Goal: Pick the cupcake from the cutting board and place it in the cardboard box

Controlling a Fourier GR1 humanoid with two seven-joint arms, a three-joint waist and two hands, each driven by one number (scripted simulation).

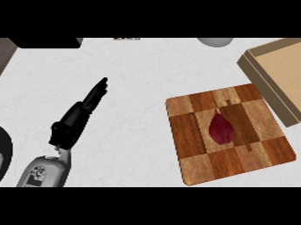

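While nothing is held, the scene reads so:
Head view, desk (133, 110): broad bare white room at centre.
Cutting board (229, 134): one, at 4 o'clock, its edges tilted.
Cupcake (221, 128): one, dark red, on the board's middle.
Cardboard box (287, 79): one, open, at 2 o'clock, just beside the board's corner.
Left robot hand (82, 115): one, at 8 o'clock, fingers straight and pressed together, well apart from the board.

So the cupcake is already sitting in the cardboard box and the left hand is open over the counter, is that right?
Not quite. The head view shows the cupcake lying on the cutting board, not in the cardboard box, which sits beside the board. The rest stands: the left hand is open, fingers straight, over the counter.
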